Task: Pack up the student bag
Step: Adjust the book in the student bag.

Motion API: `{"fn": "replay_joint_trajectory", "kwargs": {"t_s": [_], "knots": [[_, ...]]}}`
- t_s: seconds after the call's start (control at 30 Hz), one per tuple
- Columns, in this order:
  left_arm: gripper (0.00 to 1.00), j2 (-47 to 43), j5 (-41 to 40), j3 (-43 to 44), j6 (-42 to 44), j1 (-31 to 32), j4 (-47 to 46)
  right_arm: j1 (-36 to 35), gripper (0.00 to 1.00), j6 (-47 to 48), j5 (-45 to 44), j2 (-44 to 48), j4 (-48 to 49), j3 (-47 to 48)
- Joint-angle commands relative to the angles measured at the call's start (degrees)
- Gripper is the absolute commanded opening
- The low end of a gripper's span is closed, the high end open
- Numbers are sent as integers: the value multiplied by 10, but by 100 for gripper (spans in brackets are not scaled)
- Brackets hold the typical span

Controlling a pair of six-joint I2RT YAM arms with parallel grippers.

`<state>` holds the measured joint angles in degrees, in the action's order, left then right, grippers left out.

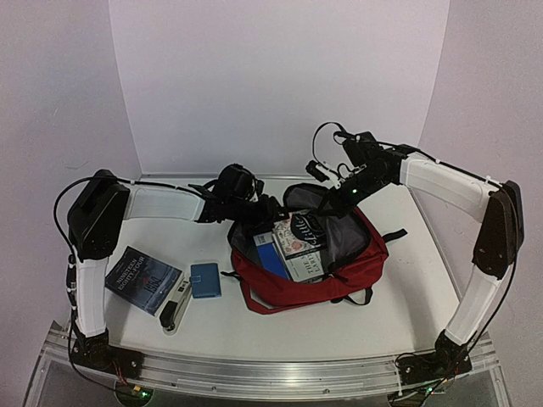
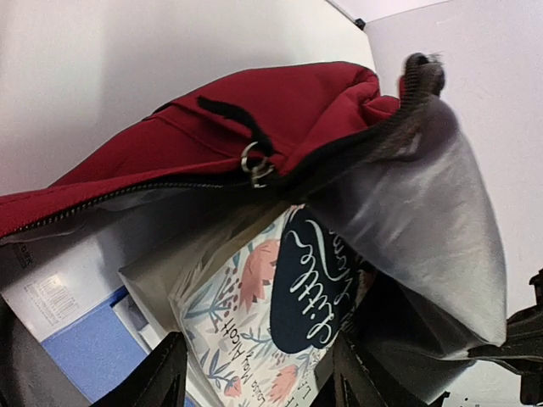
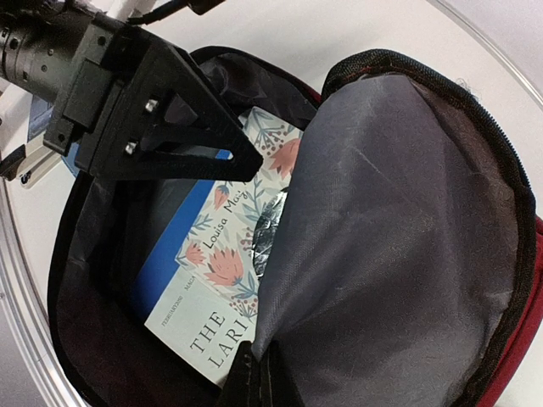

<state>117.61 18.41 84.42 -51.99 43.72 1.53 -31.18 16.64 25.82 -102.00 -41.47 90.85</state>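
At the tabletop [image 1: 407, 322] centre the student bag [image 1: 339, 275] is held open, its flap [image 3: 382, 212] apparently pinched at 12 o'clock by the right gripper [image 3: 254, 381]. The left gripper [image 2: 259, 365], jaws apart around the book [image 3: 229, 254], should move further in and close.

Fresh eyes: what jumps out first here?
The red student bag sits open in the middle, a floral book and a blue book inside. The right gripper pinches its grey-lined flap up; the left gripper stands open at the mouth. A dark book lies on the table left of the bag.
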Motion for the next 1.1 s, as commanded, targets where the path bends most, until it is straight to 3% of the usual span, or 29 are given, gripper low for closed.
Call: {"fn": "replay_joint_trajectory", "kwargs": {"t_s": [0.0,0.33,0.67,1.07], "knots": [[54,24,17,38,-13,-1,12,0,0,-4,11,10,-2,16],[2,19,89,28,-35,1,-51,0,0,-5,2,9,-3,19],[0,-83,149,-79,-56,17,-41,0,0,-5,-6,5,-1,22],[0,84,70,68,-140,34,-125,2,0,-31,-18,-8,-2,38]]}}
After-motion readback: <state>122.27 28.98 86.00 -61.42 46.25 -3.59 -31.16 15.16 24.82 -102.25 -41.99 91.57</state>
